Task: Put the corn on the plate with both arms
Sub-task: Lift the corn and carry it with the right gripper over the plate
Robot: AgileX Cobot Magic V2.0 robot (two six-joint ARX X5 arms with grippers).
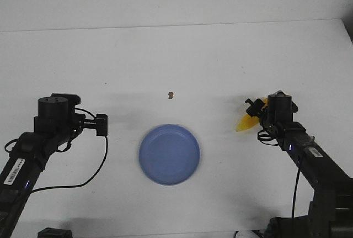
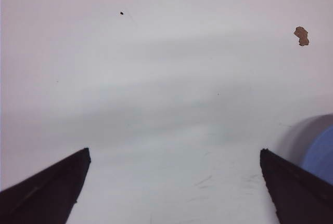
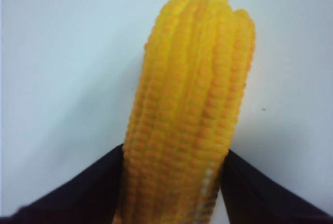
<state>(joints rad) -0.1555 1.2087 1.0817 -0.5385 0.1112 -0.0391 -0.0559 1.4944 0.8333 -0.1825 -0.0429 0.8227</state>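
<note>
While left tool [image 2: 174, 187] spread, right tool [image 3: 171, 182] pinches corn [image 3: 190, 109] — right of plate [image 1: 169, 154].

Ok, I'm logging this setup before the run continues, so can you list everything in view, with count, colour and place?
Tapered corn cob: one, bright yellow-orange, right of the plate, held between the right hand's fingers.
Round shallow plate: one, periwinkle blue, on the table between the two arms, nothing on it.
Small crumb-like speck: one, brown, on the table beyond the plate.
Table: one, white, under everything.
Left hand: one, black, open over bare table left of the plate, holding nothing.
Right hand: one, black, closed on the corn cob.
</note>
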